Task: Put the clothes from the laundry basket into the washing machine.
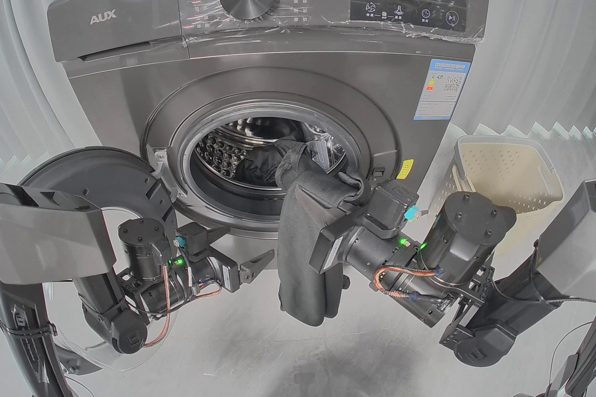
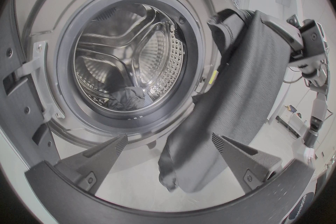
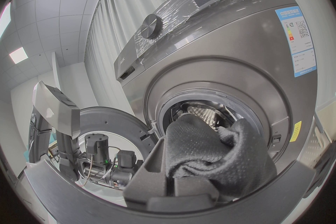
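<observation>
Clenching a dark grey garment (image 1: 307, 249) in the right gripper (image 1: 357, 187) at the washing machine drum's (image 1: 239, 147) 5 o'clock rim, apparently to feed it in, left gripper (image 2: 168, 138) released at 7 o'clock.

- Head view: high up, facing forward and down onto the washing machine (image 1: 124, 100) front.
- Left wrist view: low, near, looking straight into the drum (image 2: 140, 46).
- Right wrist view: low, tilted upward at the machine; dark garment (image 3: 210, 154) close before the lens.
- All three share the drum mouth.
</observation>
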You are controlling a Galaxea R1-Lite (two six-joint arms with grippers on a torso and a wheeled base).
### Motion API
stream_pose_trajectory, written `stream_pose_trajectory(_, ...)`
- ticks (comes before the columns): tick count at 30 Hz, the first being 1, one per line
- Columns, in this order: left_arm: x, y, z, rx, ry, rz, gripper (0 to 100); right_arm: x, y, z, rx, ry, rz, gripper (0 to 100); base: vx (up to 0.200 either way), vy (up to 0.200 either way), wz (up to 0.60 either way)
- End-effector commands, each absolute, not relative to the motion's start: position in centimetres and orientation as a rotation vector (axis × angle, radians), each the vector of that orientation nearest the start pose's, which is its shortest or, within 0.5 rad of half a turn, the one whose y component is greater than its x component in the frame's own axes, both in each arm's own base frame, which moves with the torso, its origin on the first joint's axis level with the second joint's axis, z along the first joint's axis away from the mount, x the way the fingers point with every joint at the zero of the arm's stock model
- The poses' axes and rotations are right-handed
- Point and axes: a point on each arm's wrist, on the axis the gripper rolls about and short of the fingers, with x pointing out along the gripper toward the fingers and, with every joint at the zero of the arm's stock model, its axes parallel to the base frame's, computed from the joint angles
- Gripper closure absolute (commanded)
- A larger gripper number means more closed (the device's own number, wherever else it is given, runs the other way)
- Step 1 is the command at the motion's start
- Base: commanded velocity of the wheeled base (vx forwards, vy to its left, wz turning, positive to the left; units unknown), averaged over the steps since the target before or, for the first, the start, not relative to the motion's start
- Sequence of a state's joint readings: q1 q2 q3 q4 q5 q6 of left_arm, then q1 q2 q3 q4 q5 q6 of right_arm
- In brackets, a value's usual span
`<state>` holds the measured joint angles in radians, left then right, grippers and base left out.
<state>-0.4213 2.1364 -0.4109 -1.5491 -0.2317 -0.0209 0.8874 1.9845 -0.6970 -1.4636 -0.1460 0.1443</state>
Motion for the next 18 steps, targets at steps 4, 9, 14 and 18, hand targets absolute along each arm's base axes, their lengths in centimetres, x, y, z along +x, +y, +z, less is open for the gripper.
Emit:
stream_pose_trajectory(4, 29.3, -13.8, 5.9, -0.013, 0.123, -0.605, 0, 21.2, 26.1, 14.7, 0.225, -0.098, 0.759, 100, 0.0, 0.0, 0.0)
stream_pose_trajectory(9, 30.3, -14.5, 5.4, -0.016, 0.113, -0.604, 0, 20.6, 26.4, 15.0, 0.23, -0.103, 0.78, 100, 0.0, 0.0, 0.0)
stream_pose_trajectory(14, 30.2, -14.7, 4.6, -0.006, 0.139, -0.613, 0, 20.7, 26.6, 15.1, 0.233, -0.108, 0.782, 100, 0.0, 0.0, 0.0)
stream_pose_trajectory(18, 28.9, -15.2, 4.5, 0.004, 0.164, -0.647, 0, 21.5, 26.4, 15.3, 0.236, -0.122, 0.761, 100, 0.0, 0.0, 0.0)
